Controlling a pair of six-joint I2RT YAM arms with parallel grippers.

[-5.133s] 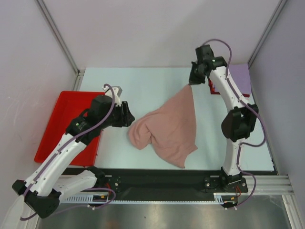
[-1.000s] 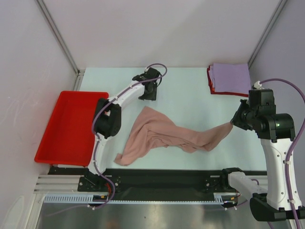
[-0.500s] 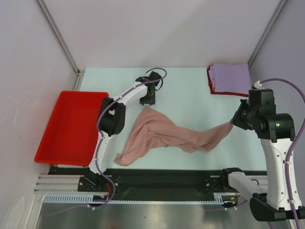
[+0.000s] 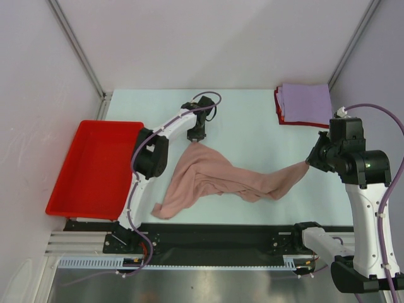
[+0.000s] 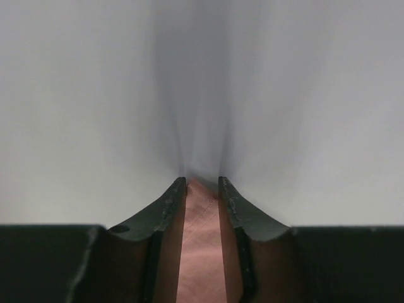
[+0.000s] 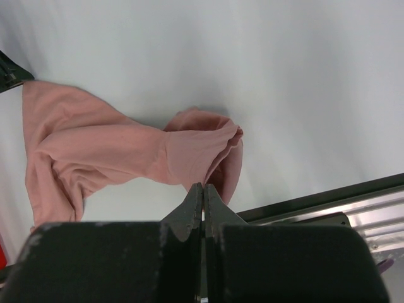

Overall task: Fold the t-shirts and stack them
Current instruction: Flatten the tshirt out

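Near half of the desk: dusty-pink tee sprawled in a crumpled band, unmoved since half a second ago. At its right end, right gripper unchanged, jaws clamped on a lifted fold. Farther back, left gripper lowered since then onto the tee's far corner, jaws narrowly parted, cloth showing between the fingers. Far right corner: folded lavender tee atop red tee.
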